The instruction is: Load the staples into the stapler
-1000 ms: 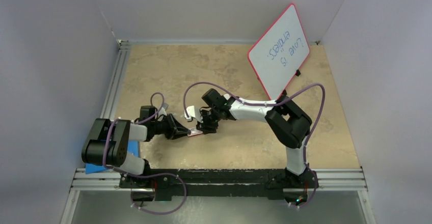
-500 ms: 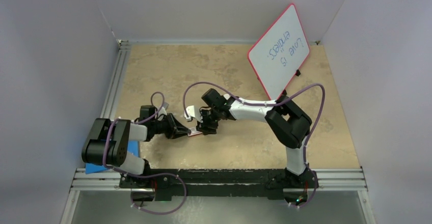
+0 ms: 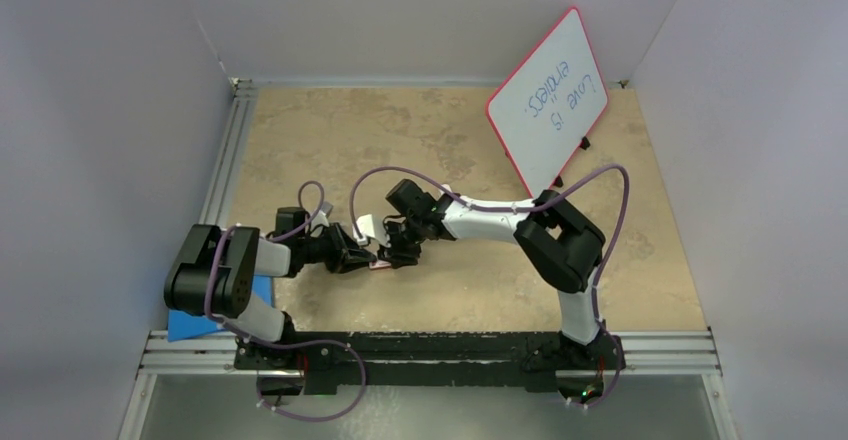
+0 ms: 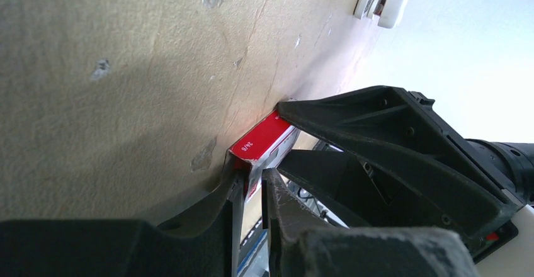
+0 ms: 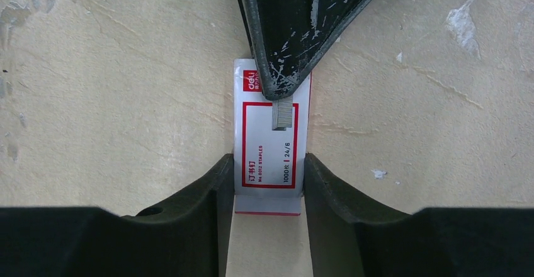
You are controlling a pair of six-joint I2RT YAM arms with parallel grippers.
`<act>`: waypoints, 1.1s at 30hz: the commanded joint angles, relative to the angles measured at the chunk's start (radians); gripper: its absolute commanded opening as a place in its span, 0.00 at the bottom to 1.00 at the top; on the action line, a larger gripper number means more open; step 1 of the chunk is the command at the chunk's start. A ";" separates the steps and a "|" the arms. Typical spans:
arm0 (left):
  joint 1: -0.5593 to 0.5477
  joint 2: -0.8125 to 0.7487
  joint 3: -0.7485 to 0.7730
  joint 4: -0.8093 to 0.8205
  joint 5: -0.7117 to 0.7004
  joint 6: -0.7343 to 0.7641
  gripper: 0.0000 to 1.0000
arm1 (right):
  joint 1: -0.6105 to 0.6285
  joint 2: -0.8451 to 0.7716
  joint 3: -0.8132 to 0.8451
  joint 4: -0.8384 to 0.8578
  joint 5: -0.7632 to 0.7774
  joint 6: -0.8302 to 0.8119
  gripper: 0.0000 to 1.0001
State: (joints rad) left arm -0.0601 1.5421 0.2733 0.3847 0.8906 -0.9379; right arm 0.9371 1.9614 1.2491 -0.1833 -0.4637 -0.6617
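Note:
The staples box (image 5: pixel 269 154), a red-and-white sleeve, lies flat on the table. My right gripper (image 5: pixel 269 163) is shut on its two long sides. My left gripper (image 5: pixel 283 91) comes in from the far end, part open at a grey staple strip (image 5: pixel 283 114) that sticks out over the box top. In the left wrist view the box's red end (image 4: pixel 259 140) sits at my left gripper (image 4: pixel 253 179) tips. In the top view both grippers, left (image 3: pixel 362 257) and right (image 3: pixel 398 253), meet over the box (image 3: pixel 380 263). White parts (image 3: pixel 365 225) lie just behind; I cannot tell if they are the stapler.
A red-framed whiteboard (image 3: pixel 550 100) stands propped at the back right. A blue object (image 3: pixel 195 322) lies under the left arm near the front rail. The white parts also show at the top of the left wrist view (image 4: pixel 387 0). Grey walls enclose the table.
My right gripper and wrist have moved a little to the left, closer to the left gripper. The left arm's base has turned slightly. The box stays between the grippers.

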 commanded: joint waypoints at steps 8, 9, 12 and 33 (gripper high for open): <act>-0.025 0.054 0.011 0.113 0.075 -0.030 0.17 | 0.012 0.015 0.070 0.036 -0.011 0.033 0.41; -0.026 0.058 0.012 0.122 0.084 -0.033 0.17 | 0.012 0.018 0.076 0.039 -0.013 0.036 0.41; -0.030 0.055 0.016 0.125 0.093 -0.038 0.17 | 0.014 0.023 0.081 0.044 -0.016 0.040 0.41; -0.030 -0.027 0.100 -0.150 -0.070 0.047 0.34 | -0.039 -0.112 -0.114 0.041 0.021 0.045 0.63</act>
State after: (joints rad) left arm -0.0864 1.5490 0.3397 0.2993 0.8680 -0.9382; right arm 0.9051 1.8690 1.1290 -0.1295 -0.4366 -0.6044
